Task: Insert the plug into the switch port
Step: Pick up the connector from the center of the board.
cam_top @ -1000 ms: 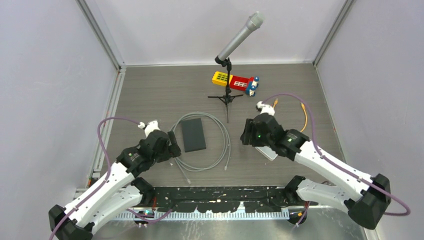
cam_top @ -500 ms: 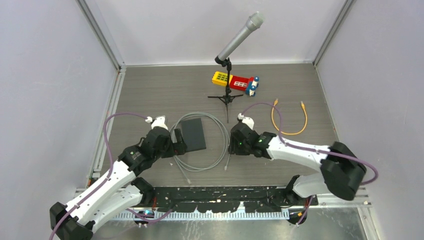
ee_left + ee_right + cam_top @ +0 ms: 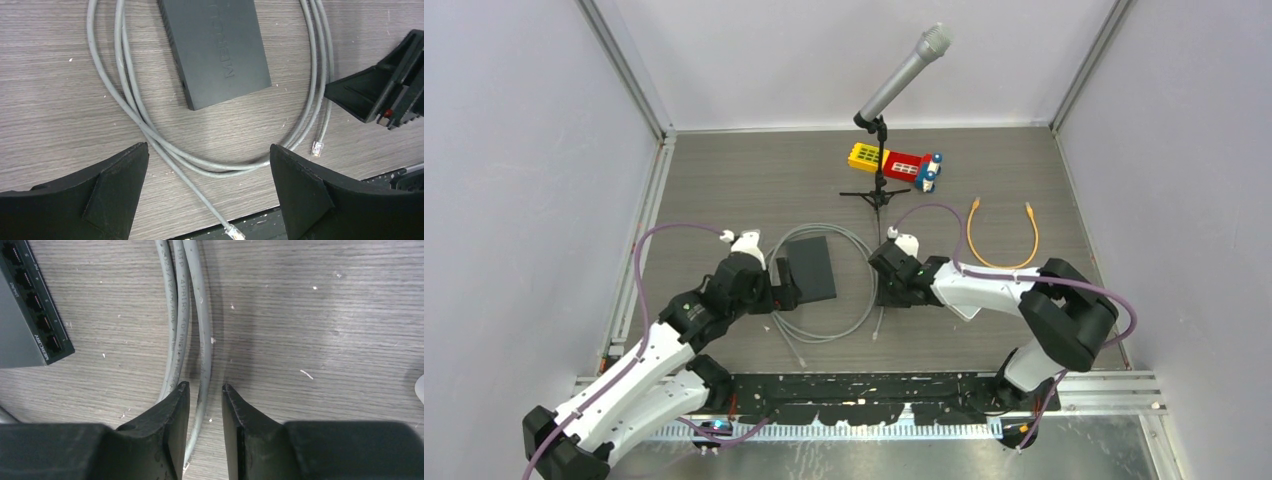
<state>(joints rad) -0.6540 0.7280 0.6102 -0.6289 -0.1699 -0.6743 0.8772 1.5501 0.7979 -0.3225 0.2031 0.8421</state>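
My right gripper [image 3: 205, 387] straddles a strand of the gray Ethernet cable [image 3: 175, 315] near its plug [image 3: 317, 147], jaws narrowed but not yet pinching, to carry it to the ports [image 3: 39, 315] of the switch [image 3: 220, 50], while my left gripper [image 3: 207, 200] hangs wide open beside the switch, ready to steady it.

grey cable [image 3: 202, 315], charcoal switch [image 3: 215, 50], orange cable [image 3: 1036, 238]
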